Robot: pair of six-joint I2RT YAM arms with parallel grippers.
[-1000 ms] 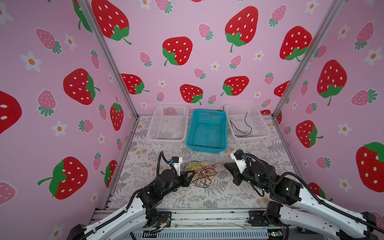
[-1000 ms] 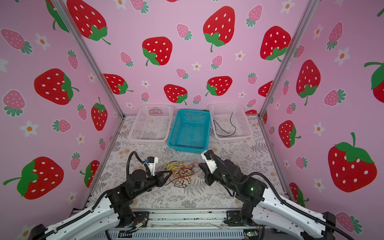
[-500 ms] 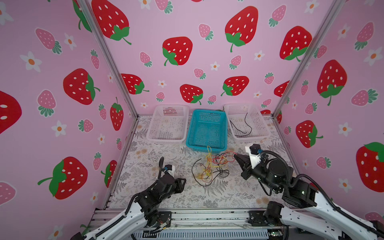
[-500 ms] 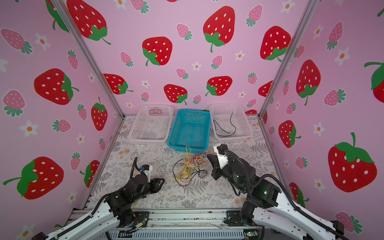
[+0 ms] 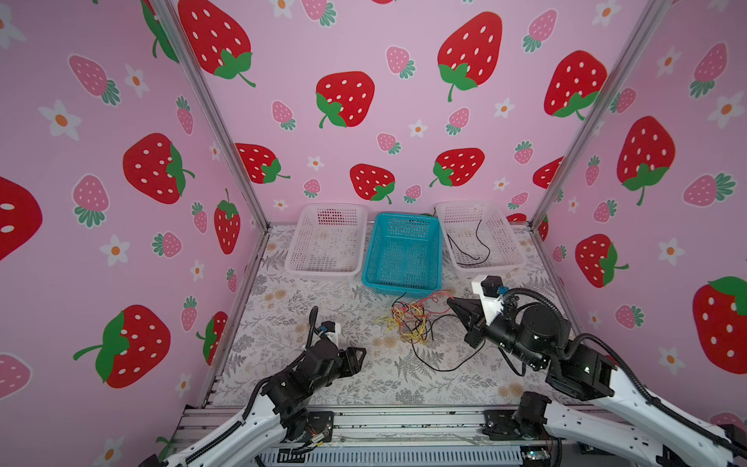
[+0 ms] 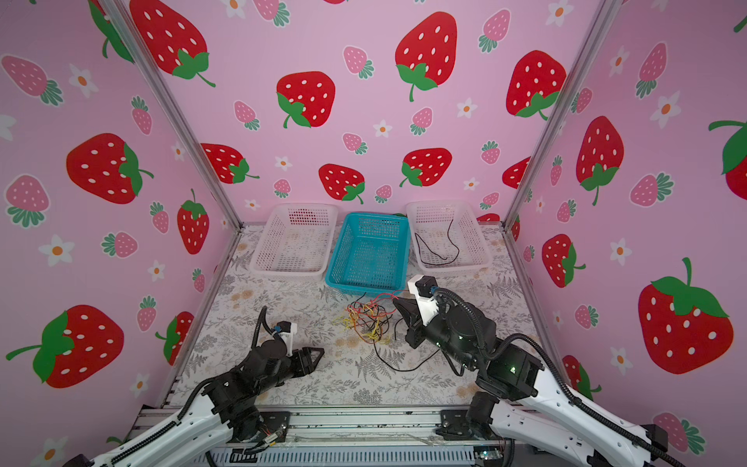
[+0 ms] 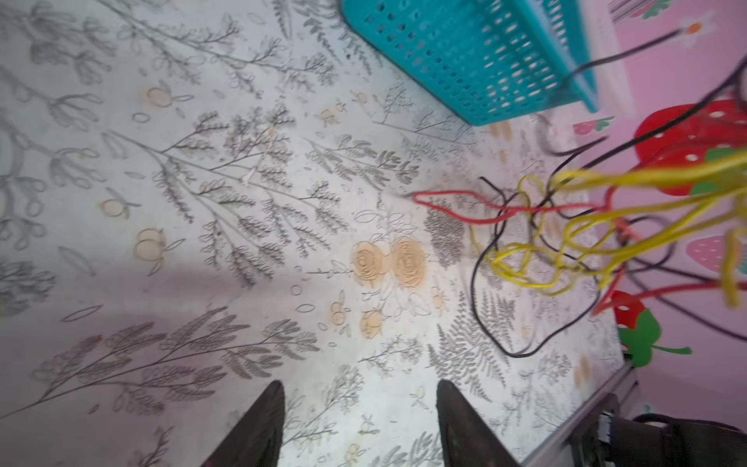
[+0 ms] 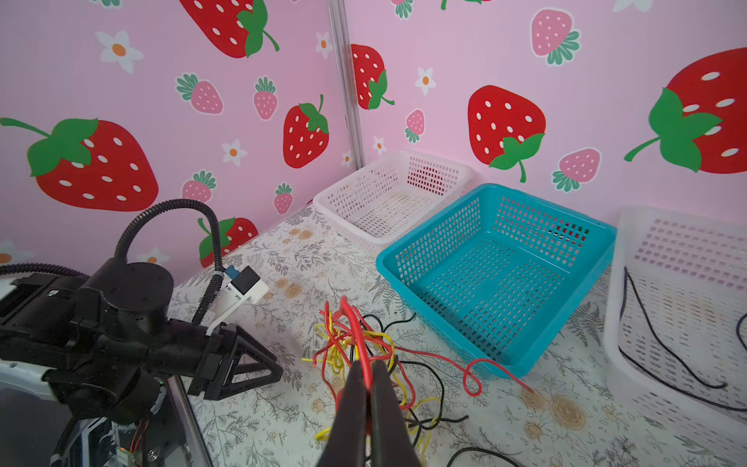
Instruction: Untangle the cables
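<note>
The cables (image 5: 408, 317) (image 6: 364, 319) are a tangle of thin red, yellow and black wires hanging from my right gripper above the floral table, just in front of the blue basket (image 5: 404, 285). My right gripper (image 5: 452, 301) (image 8: 367, 370) is at the tangle's right side, shut on a red cable (image 8: 355, 323) that rises out of the bundle. My left gripper (image 5: 361, 356) (image 7: 359, 388) is open and holds nothing; it sits low at the front left, well apart from the tangle. In the left wrist view the cables (image 7: 517, 279) lie ahead, beyond the dark fingers (image 7: 266, 424).
Three baskets line the back wall: a white one (image 5: 323, 271) on the left, the blue one in the middle, and a white one (image 5: 485, 269) on the right with a loose black cable (image 5: 472, 258) inside. Pink strawberry walls close in three sides.
My left gripper let go of the tangle, opened and drew back toward the front left. My right gripper, still shut on the red cable, lifted the bundle higher.
</note>
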